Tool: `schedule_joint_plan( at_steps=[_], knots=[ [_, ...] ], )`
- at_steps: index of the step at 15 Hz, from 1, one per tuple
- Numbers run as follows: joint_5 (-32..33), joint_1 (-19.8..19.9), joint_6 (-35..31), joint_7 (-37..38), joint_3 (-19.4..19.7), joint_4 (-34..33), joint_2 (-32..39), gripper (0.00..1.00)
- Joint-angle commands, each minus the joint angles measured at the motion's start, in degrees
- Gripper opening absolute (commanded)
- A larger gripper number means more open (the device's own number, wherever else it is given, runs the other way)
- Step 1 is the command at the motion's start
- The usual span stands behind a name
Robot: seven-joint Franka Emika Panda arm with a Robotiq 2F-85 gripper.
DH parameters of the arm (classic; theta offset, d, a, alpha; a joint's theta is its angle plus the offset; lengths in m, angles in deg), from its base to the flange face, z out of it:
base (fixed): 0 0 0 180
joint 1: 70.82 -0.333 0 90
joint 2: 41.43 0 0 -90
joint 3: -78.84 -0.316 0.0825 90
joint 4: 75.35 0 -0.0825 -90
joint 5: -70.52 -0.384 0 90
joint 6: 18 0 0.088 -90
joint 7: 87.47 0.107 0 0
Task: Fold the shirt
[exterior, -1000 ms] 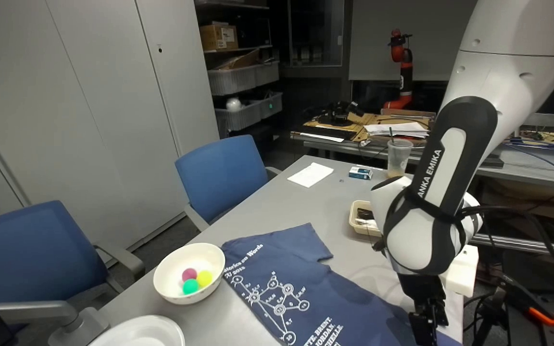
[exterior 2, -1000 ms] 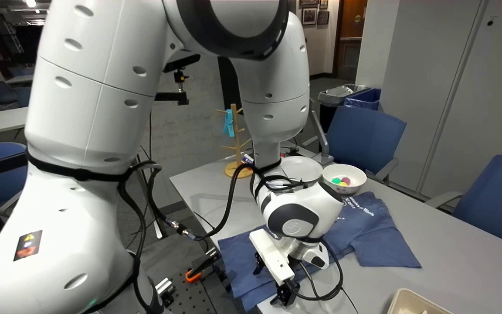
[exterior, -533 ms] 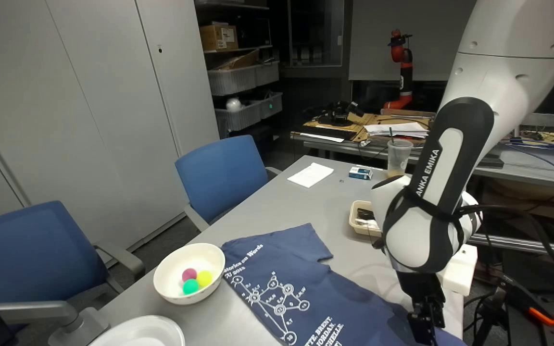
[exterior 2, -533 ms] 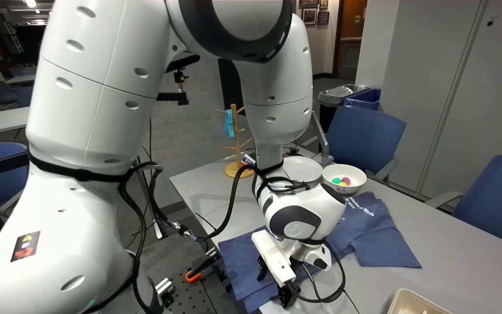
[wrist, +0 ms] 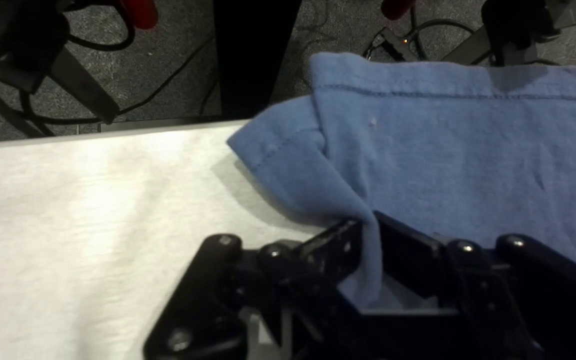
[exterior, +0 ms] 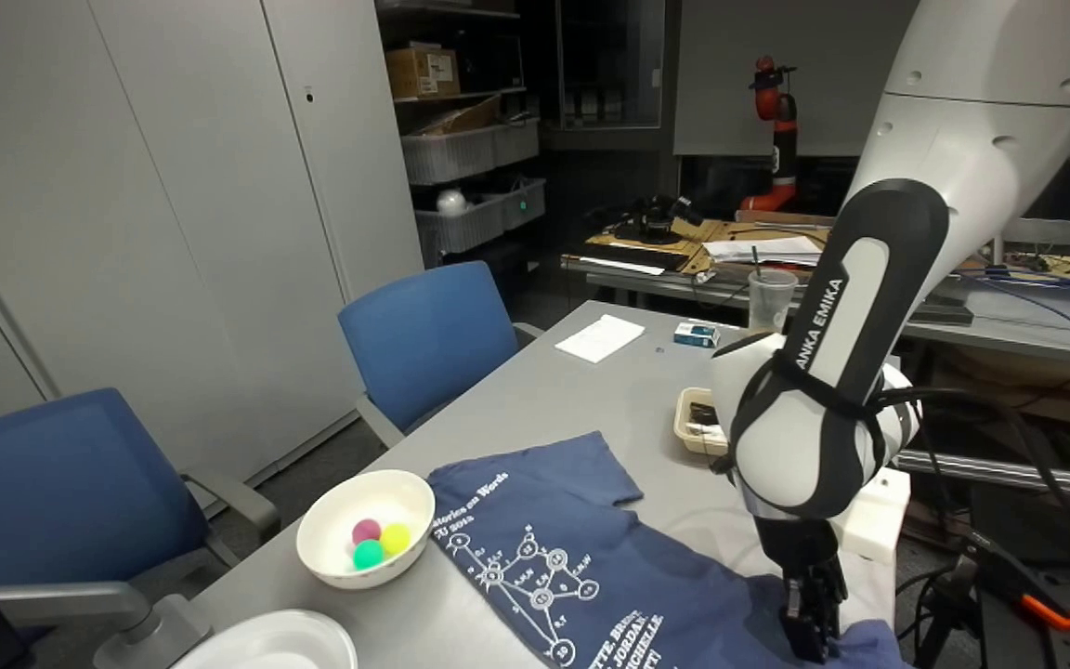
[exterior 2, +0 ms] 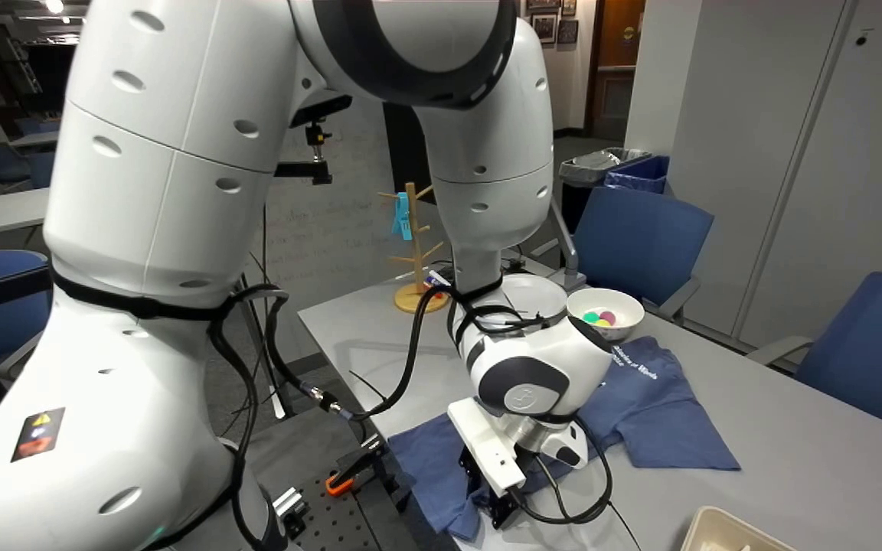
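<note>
The navy shirt (exterior: pixel 544 520) lies spread on the grey table, with a white line graphic and lettering facing up; it shows in both exterior views (exterior 2: pixel 663 413). In the wrist view its hemmed edge (wrist: pixel 458 150) runs along the table's edge, and a corner is rucked up into a fold. My gripper (wrist: pixel 370 245) is shut on that fold, the cloth pinched upright between its two black fingers (wrist: pixel 340 245). From outside, the gripper (exterior: pixel 814 627) points down at the shirt's near end. The arm hides the middle of the shirt in an exterior view.
A white bowl (exterior: pixel 317 548) holding several coloured balls stands close against the shirt. Beside it is a white plate (exterior 2: pixel 521 287). A beige tray (exterior 2: pixel 705 528) sits on the table across from the shirt. A wooden stand (exterior 2: pixel 413 260) rises at the far table corner.
The jaws have come together on the shirt's fabric. The gripper has shifted slightly inward over the table, and the cloth beneath it has bunched up and been drawn along.
</note>
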Motion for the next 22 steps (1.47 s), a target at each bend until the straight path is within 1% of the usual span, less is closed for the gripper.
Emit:
schedule_joint_plan(
  at_steps=[1,4,7,11,13,15,18,20,22],
  knots=[
    [-0.61,1.14,1.28,1.02,-1.60,-0.40,-0.31,0.00],
    [-0.91,1.18,5.92,0.39,-3.04,0.29,-3.43,0.00],
    [-1.39,0.54,13.21,-0.10,-4.20,0.55,-6.42,0.00],
    [-2.58,-0.11,24.39,-1.05,-4.65,0.10,-9.36,0.00],
    [-3.16,-0.54,27.95,-0.94,-4.14,-0.77,-10.15,0.00],
    [-4.42,-0.42,30.34,-1.61,-3.90,-2.70,-10.43,0.00],
    [-9.51,0.81,33.70,-4.79,-3.86,-8.07,-9.79,0.00],
    [-12.54,0.84,33.47,-5.79,-3.46,-11.71,-9.63,0.00],
    [-12.67,-0.17,30.08,-4.72,-2.61,-14.47,-9.64,0.00]
  ],
)
